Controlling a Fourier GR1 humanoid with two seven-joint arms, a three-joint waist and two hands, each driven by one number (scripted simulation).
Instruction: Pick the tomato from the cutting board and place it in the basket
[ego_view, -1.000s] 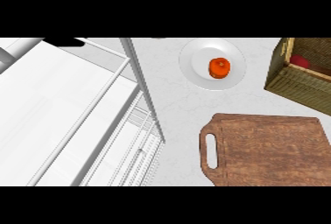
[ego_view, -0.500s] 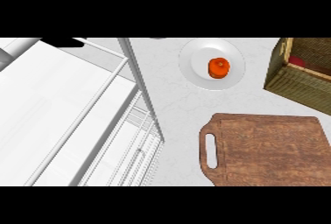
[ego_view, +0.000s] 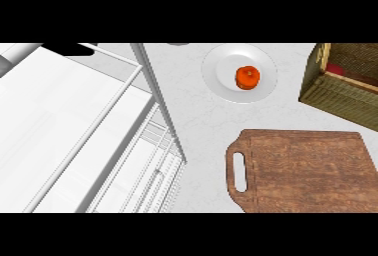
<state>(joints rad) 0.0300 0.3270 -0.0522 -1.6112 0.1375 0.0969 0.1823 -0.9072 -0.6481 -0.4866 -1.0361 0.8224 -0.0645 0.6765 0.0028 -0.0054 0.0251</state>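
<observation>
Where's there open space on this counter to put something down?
The brown wooden cutting board is bare. Bare white counter lies between the white plate holding an orange-red fruit and the board. The woven basket crowds the right edge.

A white plate (ego_view: 221, 75) sits far on the pale marbled desk (ego_view: 196, 130), carrying an orange-red round item (ego_view: 248, 77) (its kind cannot be told). To the left, a white wire rack (ego_view: 103, 140) slopes alongside the desk's edge.
</observation>
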